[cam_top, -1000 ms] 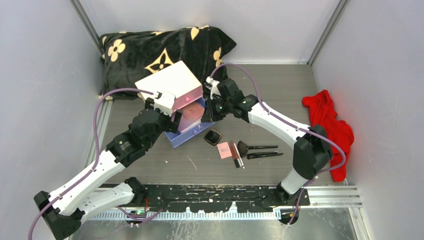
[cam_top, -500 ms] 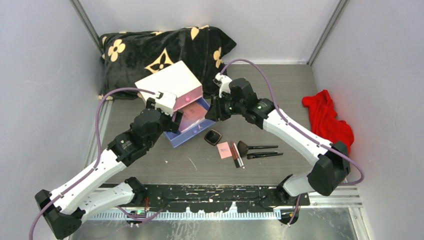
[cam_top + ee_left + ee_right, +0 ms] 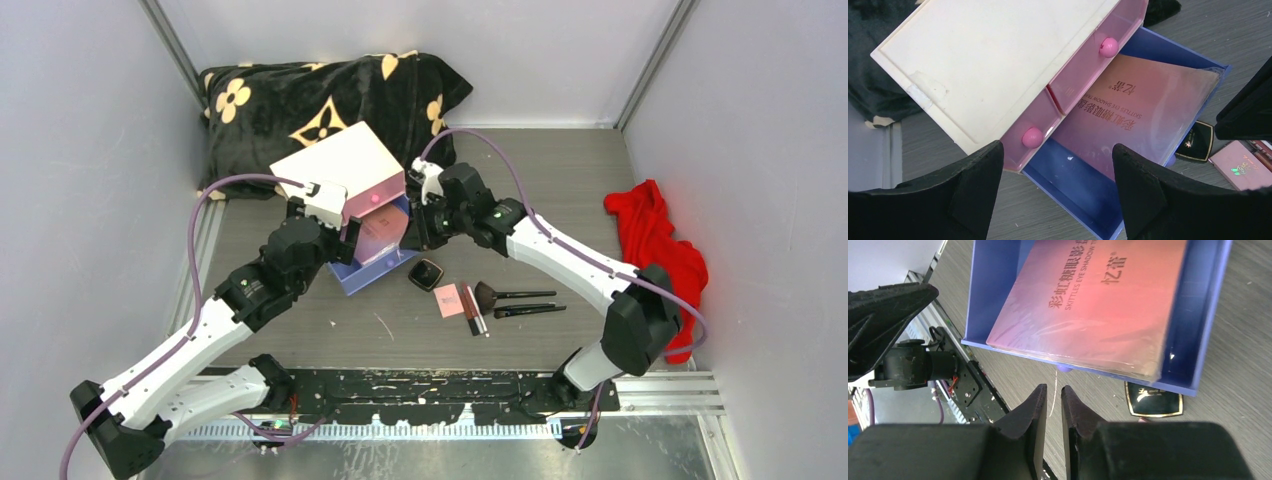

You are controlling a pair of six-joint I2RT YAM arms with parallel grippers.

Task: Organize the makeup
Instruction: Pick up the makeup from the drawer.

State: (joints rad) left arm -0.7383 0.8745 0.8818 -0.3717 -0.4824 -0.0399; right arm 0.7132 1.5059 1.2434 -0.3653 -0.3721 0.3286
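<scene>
- Grey walls box in the wood-grain surface point(image 3: 560, 180). A black flowered pillow point(image 3: 300, 95) lies at the back, with the chest point(image 3: 988, 65) just in front of it.
- Your palette point(image 3: 1098, 305) is in the pulled-out blue drawer point(image 3: 993, 285). It looks tilted, with one edge riding on the drawer's front wall instead of lying flat.
- Risk: if you push the drawer in like this, the raised edge may catch under the pink drawers point(image 3: 1088, 65). It could jam, or shove the chest back into the pillow.
- Your right hand point(image 3: 1053, 388) hovers just outside the drawer front, fingers narrowly parted and holding nothing. A downward poke from here could land on the wall or tip the palette out.
- Your left hand point(image 3: 1057, 147) is spread wide over the chest corner and drawer, and it is empty. It crowds the same spot, so the two hands could collide.
- Not yet stowed, on the surface right of the drawer: black compact point(image 3: 1154, 399) just beside it, then pink compact point(image 3: 449, 300), tubes point(image 3: 476, 312) and two brushes point(image 3: 515, 295).
- Red cloth point(image 3: 655, 245) sits well apart by the right wall, out of the way.
</scene>
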